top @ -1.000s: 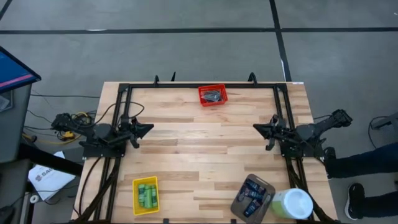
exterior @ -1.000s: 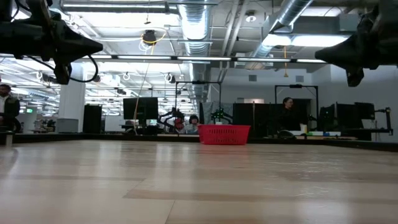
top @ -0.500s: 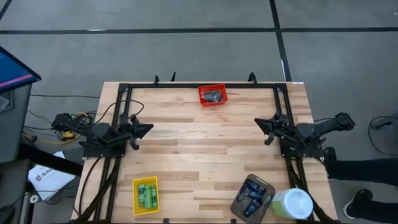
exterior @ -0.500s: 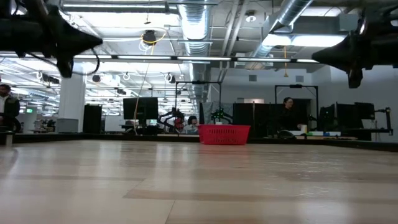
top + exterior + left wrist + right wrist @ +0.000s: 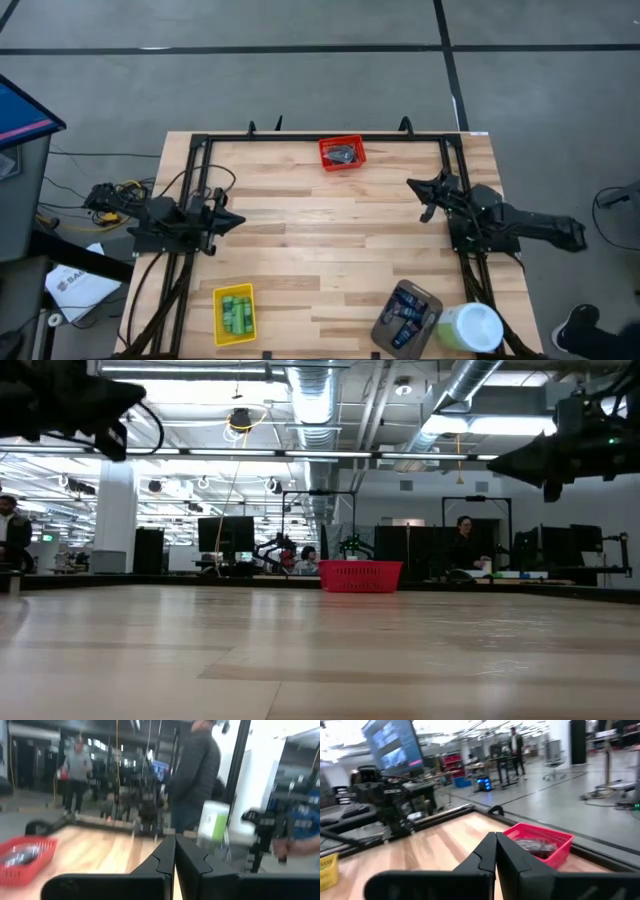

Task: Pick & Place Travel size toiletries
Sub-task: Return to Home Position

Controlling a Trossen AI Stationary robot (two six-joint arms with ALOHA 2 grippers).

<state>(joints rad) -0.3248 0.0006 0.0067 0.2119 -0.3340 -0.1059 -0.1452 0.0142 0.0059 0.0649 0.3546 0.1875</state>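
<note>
Left pincer (image 5: 236,220) and right pincer (image 5: 415,186) hang clenched, empty, at the counter's (image 5: 320,250) sides. What look like blue tubes (image 5: 408,316) sit in the dark bin (image 5: 384,325) nearer the right pincer, and green bottles (image 5: 237,312) sit in the yellow bin (image 5: 234,290) nearer the left.

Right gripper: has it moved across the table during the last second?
Yes. In the high view the right gripper, fingers shut, has shifted toward the far side, nearer the level of the red basket, which has stayed put.
</note>
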